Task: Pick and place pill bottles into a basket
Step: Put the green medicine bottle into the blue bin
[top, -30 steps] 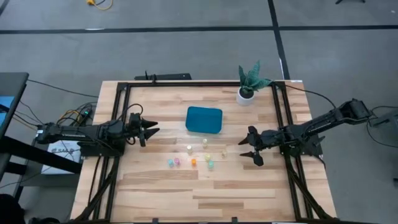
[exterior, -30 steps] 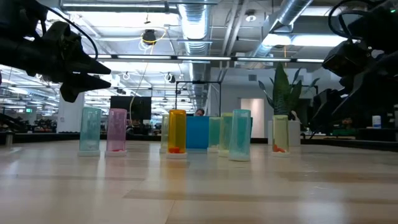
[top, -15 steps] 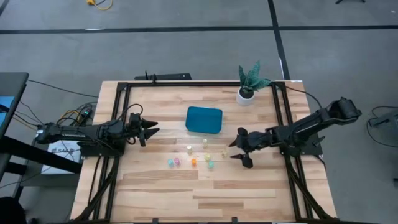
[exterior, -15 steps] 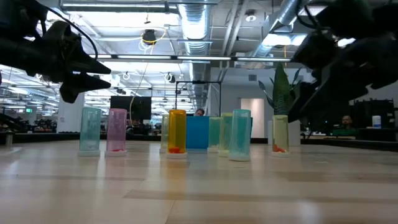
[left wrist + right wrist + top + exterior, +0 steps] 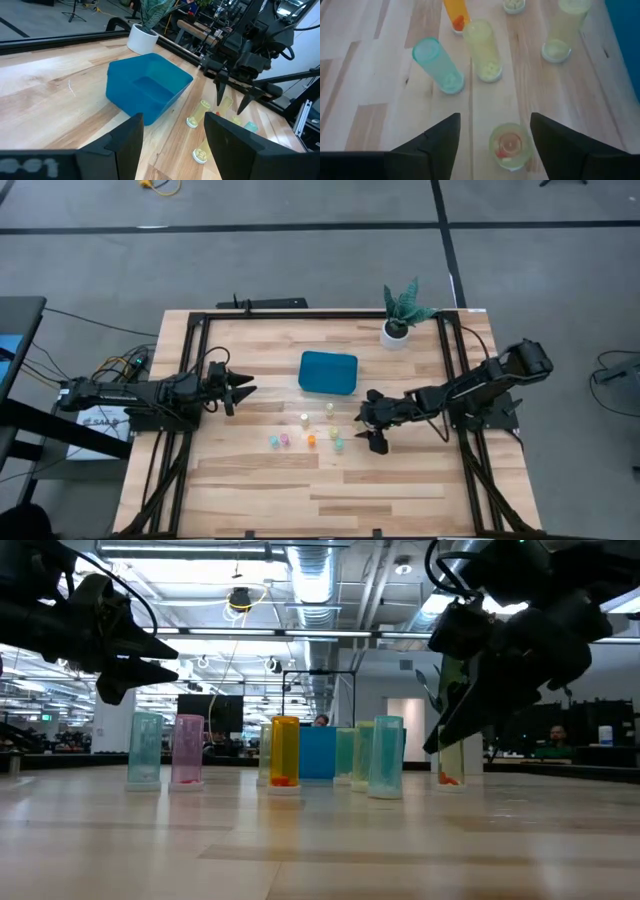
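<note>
Just right of the bottles (image 5: 312,432), the right gripper (image 5: 372,423) hangs spread above one bottle (image 5: 509,146). Descending off-centre could topple it into its neighbours. The basket (image 5: 328,372) lies farther back.

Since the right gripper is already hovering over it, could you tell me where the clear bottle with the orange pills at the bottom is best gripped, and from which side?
Grip the clear bottle across its round side wall, coming straight down from above. It stands upright, apart from its neighbours, and the open right gripper already straddles it, so a finger fits on each side. The left gripper waits at the table's left edge.
</note>
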